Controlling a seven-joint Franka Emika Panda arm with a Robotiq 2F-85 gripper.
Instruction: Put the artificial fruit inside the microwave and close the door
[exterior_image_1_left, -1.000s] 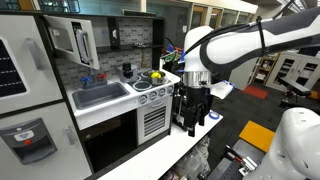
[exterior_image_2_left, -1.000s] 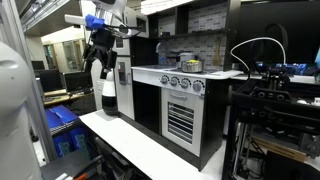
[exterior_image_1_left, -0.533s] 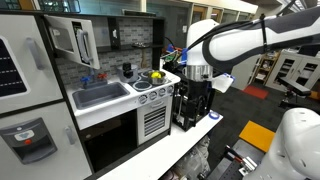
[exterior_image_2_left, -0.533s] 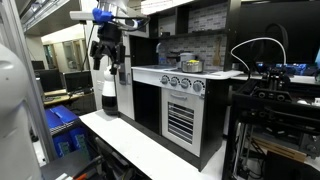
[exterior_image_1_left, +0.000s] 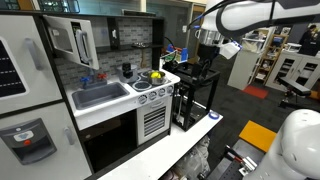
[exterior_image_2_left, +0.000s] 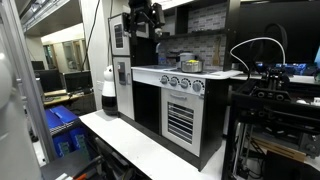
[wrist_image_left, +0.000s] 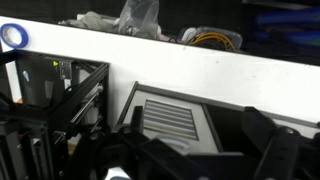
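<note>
- A white desk (exterior_image_1_left: 190, 140) is seen nearest, with a black 3D printer (exterior_image_1_left: 195, 98) stood on it.
- The gripper (exterior_image_1_left: 205, 62) is held in front of the toy kitchen; its fingers are apart.
- The artificial fruit (exterior_image_1_left: 156, 75) is found on the stove top (exterior_image_1_left: 150, 88), below the fingers and well apart from them.
- Farthest back, the microwave (exterior_image_1_left: 60, 38) is seen with its door (exterior_image_1_left: 84, 44) swung open.
</note>
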